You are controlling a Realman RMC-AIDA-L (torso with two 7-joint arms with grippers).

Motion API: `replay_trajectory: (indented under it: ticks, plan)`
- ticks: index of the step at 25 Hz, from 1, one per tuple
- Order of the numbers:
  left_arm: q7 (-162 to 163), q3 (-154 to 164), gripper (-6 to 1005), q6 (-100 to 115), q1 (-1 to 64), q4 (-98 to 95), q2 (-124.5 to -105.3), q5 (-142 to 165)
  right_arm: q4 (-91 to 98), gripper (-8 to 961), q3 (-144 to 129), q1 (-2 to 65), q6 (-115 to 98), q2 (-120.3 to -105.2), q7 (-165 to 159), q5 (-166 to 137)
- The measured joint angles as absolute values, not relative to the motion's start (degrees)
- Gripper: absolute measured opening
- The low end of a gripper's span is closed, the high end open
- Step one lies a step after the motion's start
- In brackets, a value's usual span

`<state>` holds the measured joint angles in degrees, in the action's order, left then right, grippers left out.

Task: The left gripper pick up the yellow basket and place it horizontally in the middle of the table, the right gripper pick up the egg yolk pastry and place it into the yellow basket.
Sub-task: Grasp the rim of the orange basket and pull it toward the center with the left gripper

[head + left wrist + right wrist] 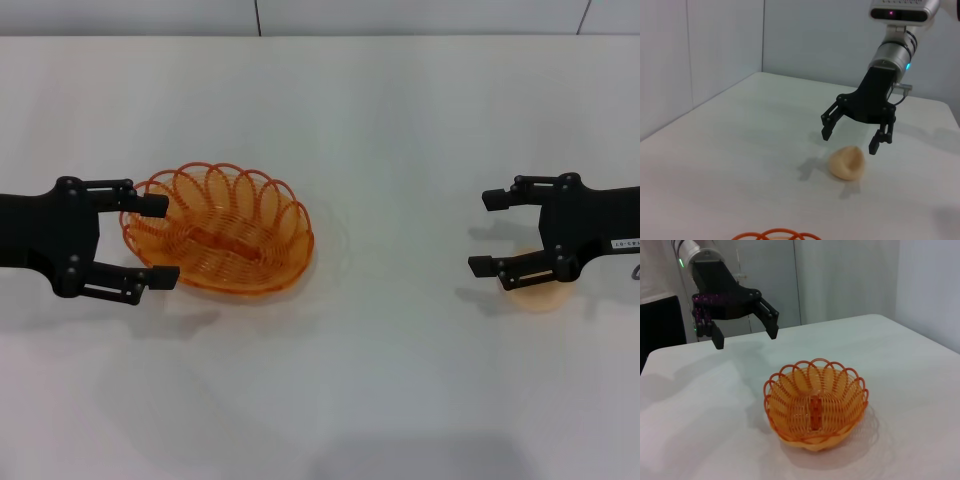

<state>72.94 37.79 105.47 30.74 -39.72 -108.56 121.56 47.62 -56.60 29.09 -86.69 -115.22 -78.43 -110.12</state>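
Observation:
The yellow basket [222, 232] is an orange woven oval standing upright on the white table [400, 120], left of the middle. My left gripper [158, 242] is open and empty, its fingers above the basket's left end. The right wrist view shows this gripper [746, 337] hovering above the table behind the basket [815, 407]. The egg yolk pastry [541, 293] lies on the table at the right. My right gripper [489, 232] is open and empty, just above the pastry. The left wrist view shows it [850, 142] hovering over the pastry [846, 162], not touching.
A pale wall runs along the table's far edge [320, 36]. White tabletop lies between the basket and the pastry. The basket's rim [775, 234] shows at the edge of the left wrist view.

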Motion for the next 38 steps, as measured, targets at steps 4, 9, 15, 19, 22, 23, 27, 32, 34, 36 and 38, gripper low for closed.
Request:
replay_trajectory:
  ticks: [4, 9, 15, 19, 22, 23, 27, 32, 34, 36, 38]
  plan:
    - [72.95, 37.79, 876, 105.22, 30.76, -39.72, -108.65, 121.56, 47.57, 885, -56.85, 29.09, -86.3, -115.22, -78.39, -110.12]
    - [72.95, 37.79, 875, 104.58, 30.76, -39.72, -108.79, 121.56, 47.47, 884, -57.05, 29.37, -86.21, -115.22, -78.39, -110.12]
    - [72.95, 37.69, 874, 104.3, 30.92, -39.72, -108.81, 121.54, 47.44, 884, -57.04, 29.65, -85.94, -115.29, -78.39, -110.12]
    - [74.34, 37.56, 874, 103.1, 31.42, -39.92, -108.89, 121.42, 47.44, 885, -57.07, 29.77, -85.22, -115.31, -78.4, -110.12]
    - [79.21, 37.53, 874, 102.65, 31.94, -41.62, -109.1, 121.02, 47.41, 885, -57.11, 29.79, -84.99, -115.32, -78.4, -110.13]
    - [81.22, 37.57, 874, 102.75, 32.08, -42.4, -109.18, 120.99, 47.4, 884, -57.11, 29.79, -84.91, -115.31, -78.4, -110.12]
    - [95.5, 37.95, 873, 103.97, 32.64, -50.06, -110.36, 122.24, 47.37, 884, -57.13, 29.8, -84.71, -115.32, -78.4, -110.13]
    - [109.02, 38.28, 873, 105.76, 32.97, -57.2, -110.71, 122.2, 47.37, 885, -57.13, 29.77, -84.17, -115.31, -78.39, -110.13]
    - [115.56, 38.29, 873, 105.82, 33.44, -59.19, -110.28, 122.59, 47.37, 884, -57.13, 29.76, -84.14, -115.32, -78.37, -110.13]
    - [121.19, 38.28, 872, 105.41, 34.17, -60.32, -109.5, 123.69, 47.41, 884, -57.13, 29.75, -84.42, -115.34, -78.36, -110.11]
    - [127.11, 38.25, 872, 104.23, 35.11, -60.8, -108.29, 125.82, 47.48, 884, -57.17, 29.77, -84.75, -115.36, -78.35, -110.04]
